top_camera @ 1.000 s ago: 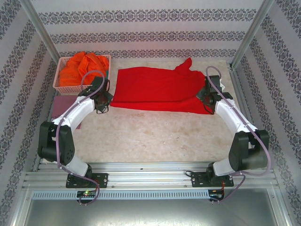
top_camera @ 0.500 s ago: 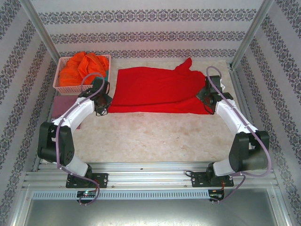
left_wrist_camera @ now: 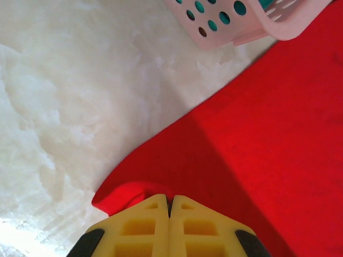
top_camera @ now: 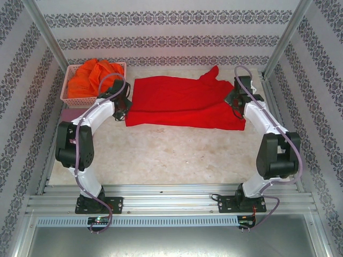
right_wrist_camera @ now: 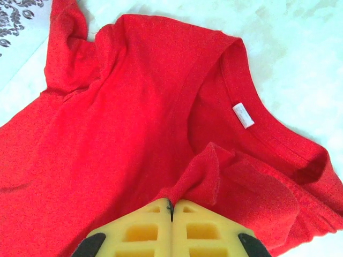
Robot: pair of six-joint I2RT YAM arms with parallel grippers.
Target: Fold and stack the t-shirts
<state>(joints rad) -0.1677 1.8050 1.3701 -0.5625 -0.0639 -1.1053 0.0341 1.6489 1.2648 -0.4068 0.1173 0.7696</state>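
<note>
Two grippers pinch the red t-shirt (top_camera: 182,99), which lies spread on the table (top_camera: 177,155) just to the right of the pink basket (top_camera: 65,88). The left gripper (left_wrist_camera: 170,199) has its yellow fingers pressed together on a curled-up bit of the shirt's edge and sits just beside the basket's near right corner. The right gripper (right_wrist_camera: 171,202), well to the right of the basket at the shirt's other end, is clamped on a raised fold of red cloth just beside the collar, where a white label (right_wrist_camera: 244,116) shows inside. Orange t-shirts (top_camera: 91,75) are heaped in the basket, and teal cloth (left_wrist_camera: 224,17) shows through its holes. Compared with a second ago, both grippers are farther from the arm bases. The left one, then short of the basket's near edge, is now level with its corner. The shirt's near edge has stayed about where it was, so the red cloth covers about the same strip from front to back.
</note>
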